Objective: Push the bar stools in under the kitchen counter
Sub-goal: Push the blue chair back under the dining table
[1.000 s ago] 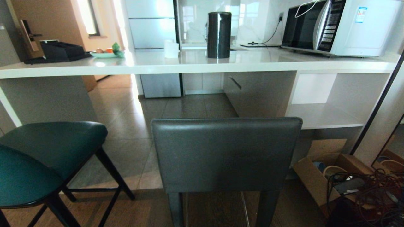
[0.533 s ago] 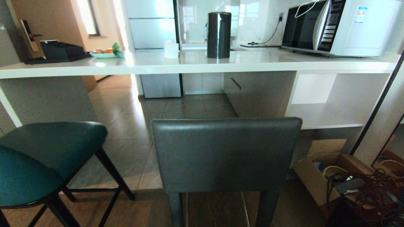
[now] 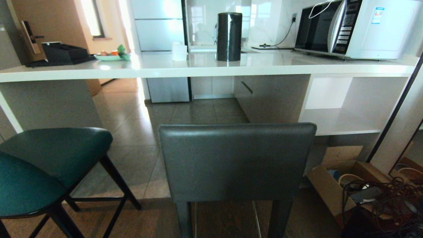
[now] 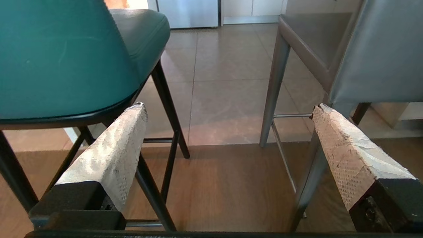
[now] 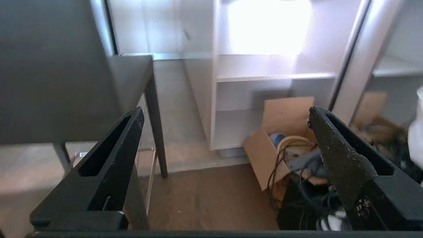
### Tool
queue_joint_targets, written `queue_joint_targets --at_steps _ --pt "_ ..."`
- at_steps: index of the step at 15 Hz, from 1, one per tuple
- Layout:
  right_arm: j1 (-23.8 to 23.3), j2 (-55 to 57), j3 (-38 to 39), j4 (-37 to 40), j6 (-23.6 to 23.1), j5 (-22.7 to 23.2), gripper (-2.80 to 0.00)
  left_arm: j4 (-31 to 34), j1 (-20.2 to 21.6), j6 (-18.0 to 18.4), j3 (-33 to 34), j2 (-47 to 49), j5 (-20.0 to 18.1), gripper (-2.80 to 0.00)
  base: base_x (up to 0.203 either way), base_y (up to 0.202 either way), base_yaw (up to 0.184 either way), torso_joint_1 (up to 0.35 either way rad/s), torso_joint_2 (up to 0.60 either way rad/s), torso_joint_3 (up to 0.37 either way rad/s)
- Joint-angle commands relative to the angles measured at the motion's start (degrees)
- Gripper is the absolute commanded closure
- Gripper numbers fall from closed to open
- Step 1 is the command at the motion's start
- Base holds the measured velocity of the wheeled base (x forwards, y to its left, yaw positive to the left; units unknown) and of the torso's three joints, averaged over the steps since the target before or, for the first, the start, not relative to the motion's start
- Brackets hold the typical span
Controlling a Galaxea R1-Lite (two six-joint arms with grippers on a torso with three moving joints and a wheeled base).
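- The dark grey stool (image 3: 237,162) stands in the middle of the head view with its rectangular back toward the camera, on the near side of the kitchen counter (image 3: 205,67) and not yet under it.
- The teal stool (image 3: 49,165) stands to its left, also short of the counter's edge, its thin black legs splayed on the floor.
- The head view shows neither arm; it alone shows the counter top with a black cylinder (image 3: 229,36), a microwave (image 3: 357,28) and a plate of fruit (image 3: 110,56).
- The left wrist view shows the gap between the two stools: the teal stool (image 4: 66,59) on one side, the grey stool (image 4: 363,56) with its chrome footrest on the other, floor between.
- The left gripper (image 4: 228,110) hangs low behind the stools, level with the seats' undersides, fingers spread wide, holding nothing and touching neither stool.
- The right wrist view shows the grey stool's (image 5: 59,72) side, the white open shelves (image 5: 264,79) and a cardboard box (image 5: 281,138) of cables on the floor.
- The right gripper (image 5: 226,115) is likewise spread wide and empty, behind the grey stool's right side, apart from it.
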Motion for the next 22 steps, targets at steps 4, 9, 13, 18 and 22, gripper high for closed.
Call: queue_joint_targets --at_steps 4,9,13,18,22 --pt "0.09 -0.04 0.20 5.52 6.77 5.77 -2.80 -0.14 -0.01 0.00 0.18 0.07 -0.17 -2.80 0.000 0.000 0.000 0.000 0.00 0.000" --pt "0.09 -0.05 0.29 5.35 6.67 5.78 -2.80 -0.14 -0.08 -1.88 0.18 0.07 -0.07 -2.80 0.000 0.000 0.000 0.000 0.00 0.000" --pt "0.09 -0.05 0.29 5.26 7.52 5.86 -2.80 -0.23 0.16 -2.44 0.18 0.07 0.09 -2.80 0.000 0.000 0.000 0.000 0.00 0.000" --pt "0.09 -0.05 0.29 5.87 14.16 5.86 0.00 -0.14 0.08 -2.60 0.18 0.07 0.09 0.00 0.000 0.000 0.000 0.000 0.00 0.000" --pt "0.09 0.04 0.38 4.93 6.30 7.59 0.00 -0.23 0.08 -2.69 0.18 0.07 0.18 0.00 0.000 0.000 0.000 0.000 0.00 0.000"
